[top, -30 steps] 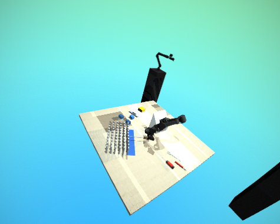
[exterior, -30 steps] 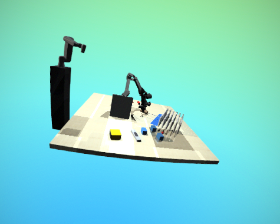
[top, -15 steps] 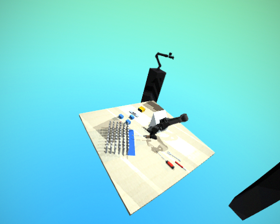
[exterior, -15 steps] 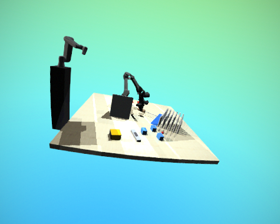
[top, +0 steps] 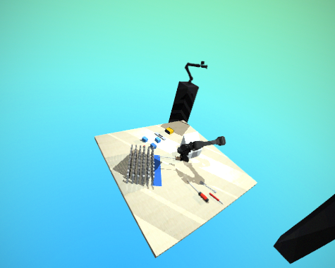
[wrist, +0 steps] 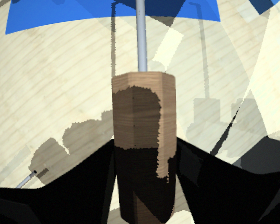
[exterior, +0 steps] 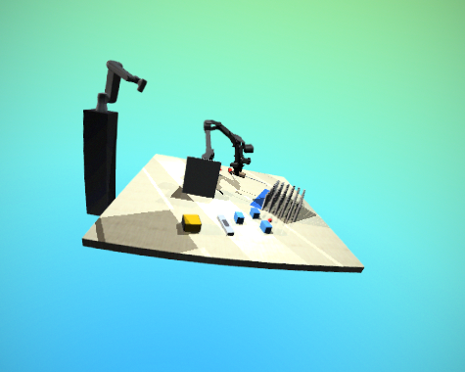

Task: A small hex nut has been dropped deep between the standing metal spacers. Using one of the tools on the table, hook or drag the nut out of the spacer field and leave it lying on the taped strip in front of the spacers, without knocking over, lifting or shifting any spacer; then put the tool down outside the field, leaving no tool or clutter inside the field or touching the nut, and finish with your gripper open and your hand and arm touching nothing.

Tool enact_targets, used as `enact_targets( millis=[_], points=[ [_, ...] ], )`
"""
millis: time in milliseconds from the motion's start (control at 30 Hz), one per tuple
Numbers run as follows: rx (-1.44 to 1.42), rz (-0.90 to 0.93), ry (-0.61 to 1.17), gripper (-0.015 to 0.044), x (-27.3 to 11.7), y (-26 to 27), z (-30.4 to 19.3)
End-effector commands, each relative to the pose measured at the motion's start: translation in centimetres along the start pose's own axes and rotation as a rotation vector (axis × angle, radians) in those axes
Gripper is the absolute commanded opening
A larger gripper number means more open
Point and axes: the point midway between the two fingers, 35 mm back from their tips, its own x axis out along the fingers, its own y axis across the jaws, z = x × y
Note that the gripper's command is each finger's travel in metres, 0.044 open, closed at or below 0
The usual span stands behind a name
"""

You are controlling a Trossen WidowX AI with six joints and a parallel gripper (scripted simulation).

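My gripper (top: 179, 159) (exterior: 239, 173) (wrist: 144, 143) is shut on the wooden handle (wrist: 133, 112) of a tool, low over the table in front of the strip. Its thin metal shaft (wrist: 141, 45) points away from me over the blue taped strip (top: 158, 180) (exterior: 258, 200) (wrist: 46, 16) and leaves the top of the wrist view. In the top view the shaft reaches toward the strip; its tip is too small to place exactly. The standing spacers (top: 139, 166) (exterior: 284, 201) form a dense block behind the strip and look upright. The hex nut cannot be made out.
A red-handled screwdriver (top: 203, 197), a thin red tool (top: 214, 197) and a grey tool (top: 209, 187) lie to one side. Blue blocks (top: 144, 139) (exterior: 239, 217), a grey tool (exterior: 225, 225) and a yellow block (top: 169, 130) (exterior: 192, 222) lie opposite. A dark panel (exterior: 201, 177) stands near the arm.
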Motion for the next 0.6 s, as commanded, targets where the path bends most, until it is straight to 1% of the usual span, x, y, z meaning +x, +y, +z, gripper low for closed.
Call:
enact_targets(
  millis=[0, 200, 233, 567],
  points=[
    [-0.009, 0.012, -0.007, 0.0, -2.2, 0.3, 0.6],
    [-0.007, 0.023, -0.007, 0.0, -4.9, 0.2, 0.8],
    [0.001, 0.01, -0.001, 0.0, -3.5, 0.1, 0.6],
    [0.033, -0.073, 0.03, 0.0, -2.9, 2.6, -1.2]
  ],
)
